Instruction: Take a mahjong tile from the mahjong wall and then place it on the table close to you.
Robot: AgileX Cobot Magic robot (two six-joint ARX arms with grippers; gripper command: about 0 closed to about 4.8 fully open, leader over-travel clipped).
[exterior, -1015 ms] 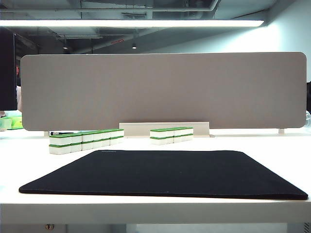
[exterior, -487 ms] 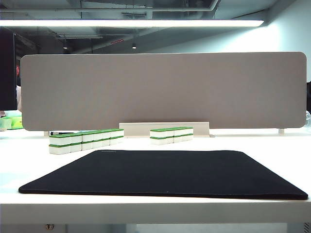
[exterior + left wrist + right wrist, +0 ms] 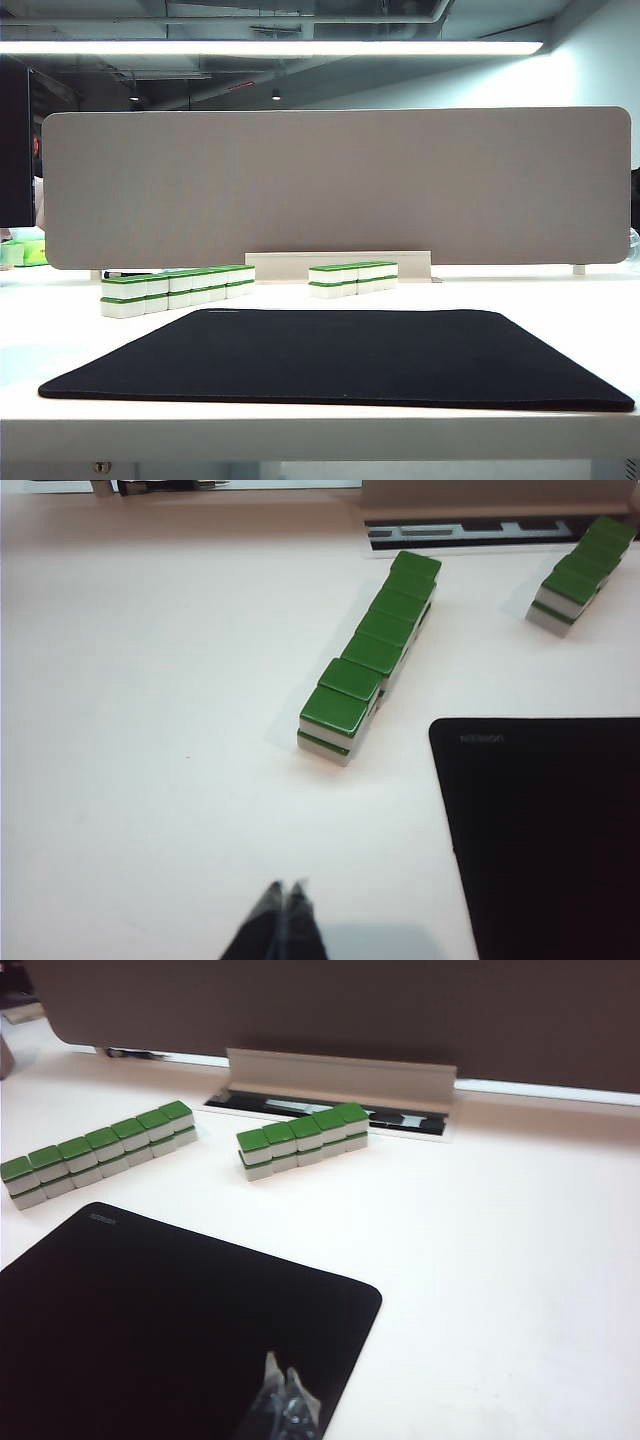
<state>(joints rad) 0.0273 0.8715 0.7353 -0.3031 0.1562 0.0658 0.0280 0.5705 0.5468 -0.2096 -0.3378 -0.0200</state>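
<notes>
Left pincer (image 3: 284, 892) is closed and empty over the bare tabletop (image 3: 150, 730); the mahjong wall (image 3: 375, 660) lies well ahead. Right pincer (image 3: 282, 1378), closed and empty, hangs above the black mat (image 3: 150, 1310).

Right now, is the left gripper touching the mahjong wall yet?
Apart. In the left wrist view the shut left gripper hangs short of the mahjong wall, with a stretch of bare white table between its tips and the nearest tile.

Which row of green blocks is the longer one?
The mahjong wall, the left row in the exterior view, off the mat's corner. It has more blocks than the short row to its right.
</notes>
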